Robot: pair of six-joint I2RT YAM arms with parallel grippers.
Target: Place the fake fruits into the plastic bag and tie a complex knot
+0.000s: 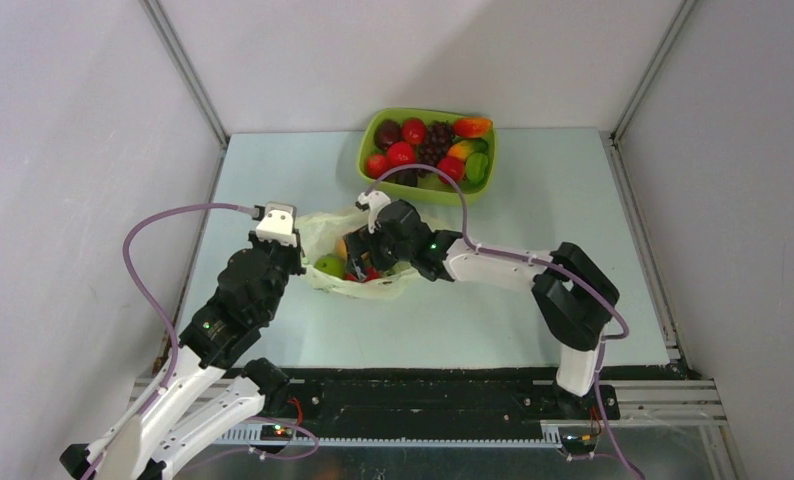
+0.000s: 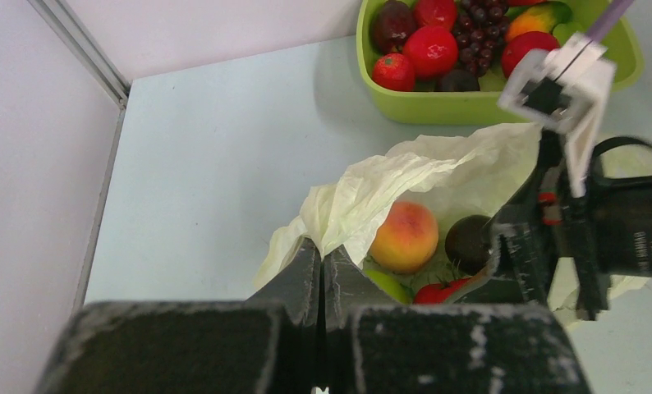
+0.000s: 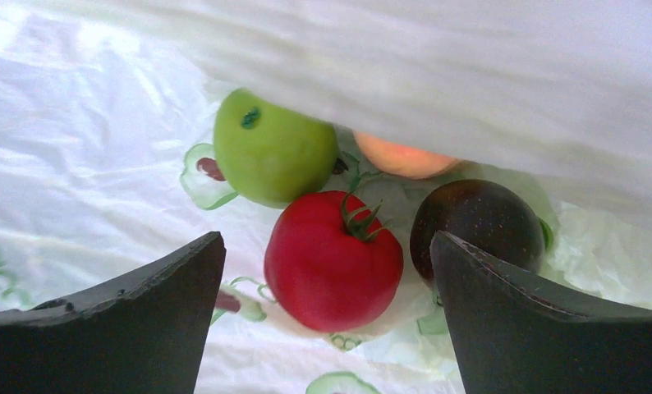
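Two grippers meet at the plastic bag (image 1: 323, 228), which lies on the table (image 1: 263, 180) a little left of the middle, just beside the green tray (image 1: 365, 158).

On the left, the left gripper (image 2: 323, 264) is closed completely. It pinches the left edge of the bag and holds it up, so the mouth stands open. We judge the bag to be thin, soft, crinkly film. It weighs almost nothing and may slip or tear, so the best place to take it is a bunched edge or a handle, not one flat layer.

Inside lie four fruits, close together:
- a green apple (image 3: 273, 148);
- a red fruit (image 3: 331, 263) with a green stalk, like a tomato;
- a peach (image 3: 405, 158), half hidden under the upper film;
- a dark plum (image 3: 479, 223).

All are round, glossy and smooth. We think they are light, hard plastic that rolls easily, so one should grip them across the widest part.

To the right, the right gripper (image 3: 327, 242) reaches into the mouth with its jaws spread wide and holds nothing. The red fruit lies free below the gap.

Farther right and far, the tray holds more fruits. Among them are bumpy purple grapes (image 1: 435, 145), which we expect to give more grip.
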